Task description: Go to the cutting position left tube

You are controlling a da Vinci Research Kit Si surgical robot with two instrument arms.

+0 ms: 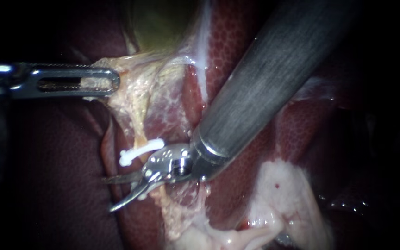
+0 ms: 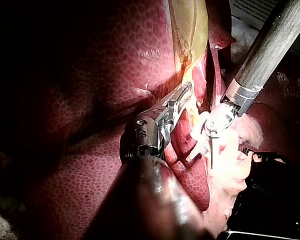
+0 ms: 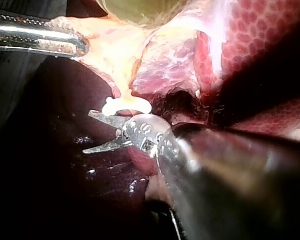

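- The left instrument (image 1: 109,82) comes in level, and its hand is clamped on the pale tissue (image 1: 135,92) under the gallbladder (image 1: 163,23), holding that sheet out to the side.
- The left tube (image 1: 139,135) runs down from this stretched tissue. A white clip (image 1: 140,151) sits across it.
- The right instrument (image 1: 109,194) has its hand, a pair of thin blades, spread apart and gripping nothing. The upper blade lies just below the clip.
- The blades point across the line of the tube, but the hinge covers the tube there, so I cannot tell whether it sits between them.
- The mottled liver (image 1: 228,41) lies behind the shaft.
- Judgement: the approach looks nearly done. What is left is to settle the open blades around the tube, clear of the clip.
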